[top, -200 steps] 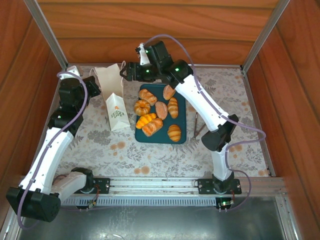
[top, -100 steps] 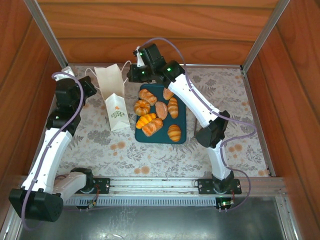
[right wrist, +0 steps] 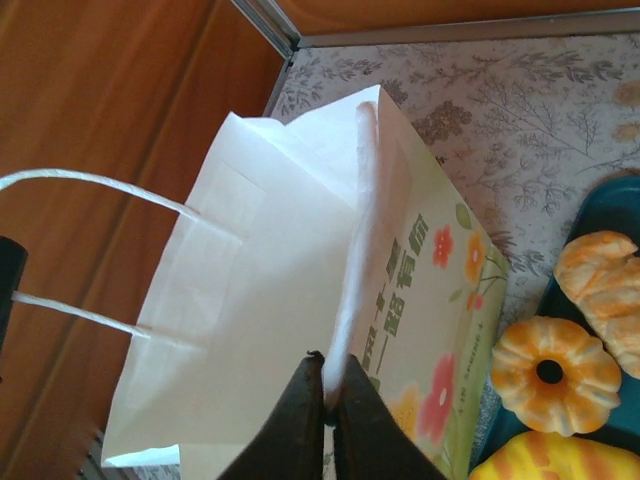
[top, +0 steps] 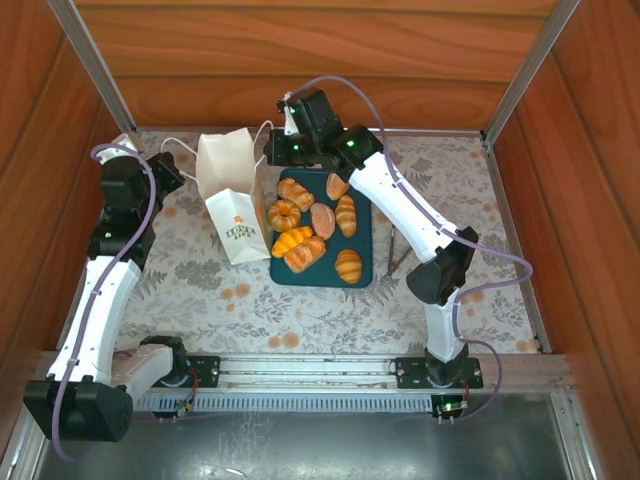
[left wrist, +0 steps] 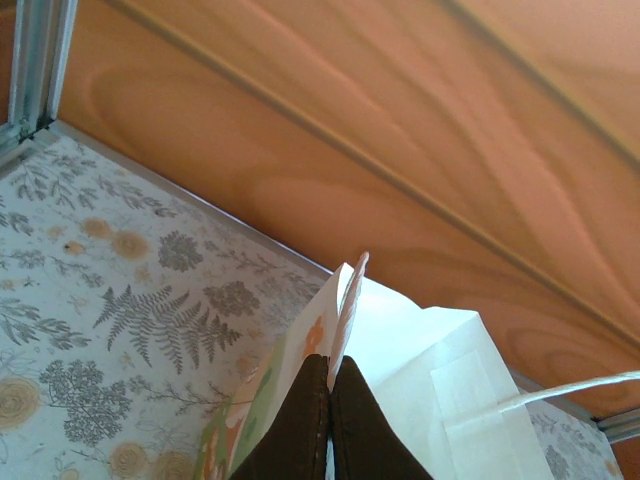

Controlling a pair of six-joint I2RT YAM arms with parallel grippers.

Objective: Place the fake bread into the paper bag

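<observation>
My right pincer [right wrist: 325,385] is closed narrow on the rope handle of the paper bag [right wrist: 270,290], at the wall with the printed flowers; nothing else is between its fingers. My left pincer [left wrist: 330,375] is closed the same way on the opposite handle; so the mouth of the bag lies between my two pincers, and its white inside faces up.

The fake bread [top: 305,225] is not in the bag yet; it lies on the dark tray [top: 362,270], on the outer side of the flowered wall from my right pincer, just beside the bag. The ring bun [right wrist: 548,372] is the nearest piece to it. From my left pincer the whole bag stands in the way; I judge the right arm should fetch the bread while the left holds its handle.
</observation>
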